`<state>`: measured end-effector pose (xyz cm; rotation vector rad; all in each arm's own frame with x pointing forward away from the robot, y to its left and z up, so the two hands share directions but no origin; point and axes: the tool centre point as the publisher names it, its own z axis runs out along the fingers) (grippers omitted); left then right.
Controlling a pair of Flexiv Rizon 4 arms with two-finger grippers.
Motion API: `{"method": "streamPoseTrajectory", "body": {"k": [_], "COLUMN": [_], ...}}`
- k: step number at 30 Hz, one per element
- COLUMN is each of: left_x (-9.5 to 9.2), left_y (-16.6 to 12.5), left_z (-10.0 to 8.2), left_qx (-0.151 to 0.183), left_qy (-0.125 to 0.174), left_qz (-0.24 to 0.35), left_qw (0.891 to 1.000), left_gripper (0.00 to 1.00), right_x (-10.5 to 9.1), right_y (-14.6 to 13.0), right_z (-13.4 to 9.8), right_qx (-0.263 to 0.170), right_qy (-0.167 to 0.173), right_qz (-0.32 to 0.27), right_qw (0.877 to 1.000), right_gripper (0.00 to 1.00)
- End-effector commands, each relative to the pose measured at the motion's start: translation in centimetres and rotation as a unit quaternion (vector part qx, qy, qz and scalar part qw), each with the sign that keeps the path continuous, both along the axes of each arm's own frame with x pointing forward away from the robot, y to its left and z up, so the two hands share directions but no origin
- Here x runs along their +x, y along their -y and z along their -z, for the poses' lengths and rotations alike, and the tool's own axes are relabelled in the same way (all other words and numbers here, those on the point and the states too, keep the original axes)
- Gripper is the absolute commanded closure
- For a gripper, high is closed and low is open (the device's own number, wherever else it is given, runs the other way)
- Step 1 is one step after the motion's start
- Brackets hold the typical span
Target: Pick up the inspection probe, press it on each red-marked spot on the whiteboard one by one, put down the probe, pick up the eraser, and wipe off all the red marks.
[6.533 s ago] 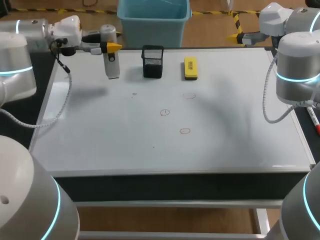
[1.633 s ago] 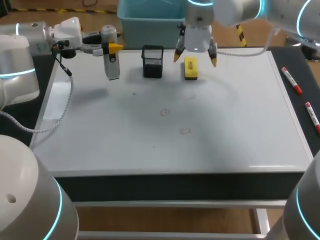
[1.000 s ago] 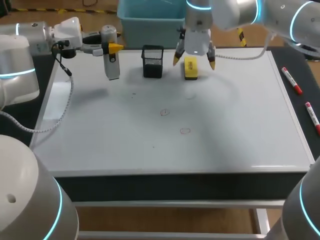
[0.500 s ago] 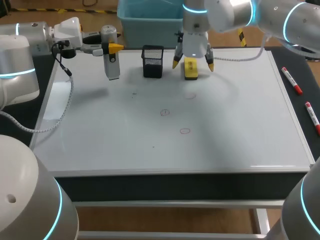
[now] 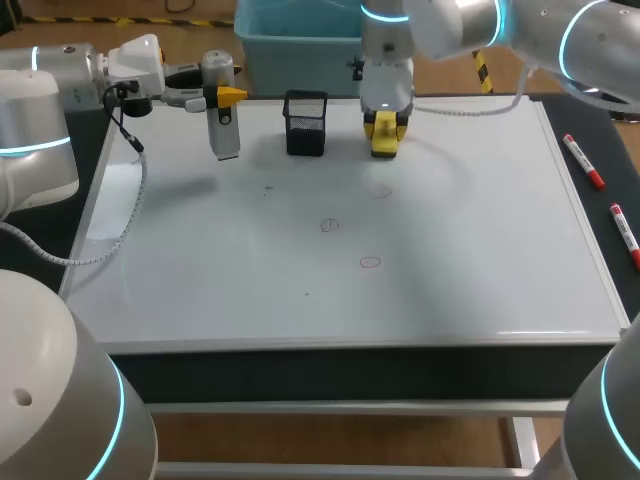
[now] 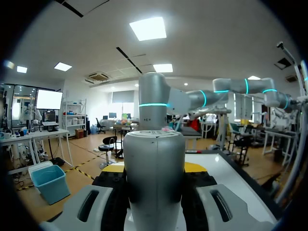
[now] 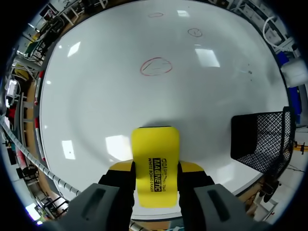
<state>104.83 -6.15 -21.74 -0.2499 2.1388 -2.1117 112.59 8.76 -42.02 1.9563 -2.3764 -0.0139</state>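
Observation:
At the whiteboard's (image 5: pixel 470 250) far left, my left gripper (image 5: pixel 222 95) is shut on the grey and white inspection probe (image 5: pixel 224 125), which hangs upright over the board. In the left wrist view the probe's grey body (image 6: pixel 154 178) fills the gap in the left gripper (image 6: pixel 156 168). At the far middle, the yellow eraser (image 5: pixel 383 140) lies on the board with my right gripper (image 5: pixel 383 125) shut on it. The right wrist view shows the eraser (image 7: pixel 155 144) held from both sides by the right gripper (image 7: pixel 155 168). Red marks (image 5: pixel 379 191) (image 5: pixel 329 225) (image 5: pixel 370 262) lie mid-board; one mark (image 7: pixel 155 66) is ahead of the eraser.
A black mesh holder (image 5: pixel 305 122) stands between the probe and the eraser, close beside the right gripper (image 7: pixel 262 139). Two red markers (image 5: pixel 583 162) (image 5: pixel 625 235) lie on the dark strip along the board's right edge.
My right gripper came down over the eraser and its fingers closed from wide apart onto the eraser's sides. The left arm and probe stayed put.

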Motion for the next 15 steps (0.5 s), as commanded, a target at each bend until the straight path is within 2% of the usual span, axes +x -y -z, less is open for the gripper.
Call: {"method": "streamPoseTrajectory", "body": {"k": [1, 9, 15], "left_x": [0.0, 0.0, 0.0], "left_y": [0.1, 0.1, 0.1], "left_z": [-0.1, -0.1, -0.1], "left_qx": [0.0, 0.0, 0.0], "left_qy": [0.001, 0.001, 0.001], "left_qz": [0.0, 0.0, 0.0], "left_qw": [1.0, 1.0, 1.0], "left_gripper": [1.0, 1.0, 1.0], "right_x": [-0.6, -1.4, -3.0], "right_y": [0.5, 2.2, 3.9], "right_z": [-1.4, -3.7, -5.2], "right_qx": [-0.004, 0.007, 0.007], "right_qy": [0.004, 0.016, 0.029], "right_qz": [0.008, 0.043, 0.055], "right_qw": [1.0, 0.999, 0.998], "right_gripper": [1.0, 1.0, 1.0]}}
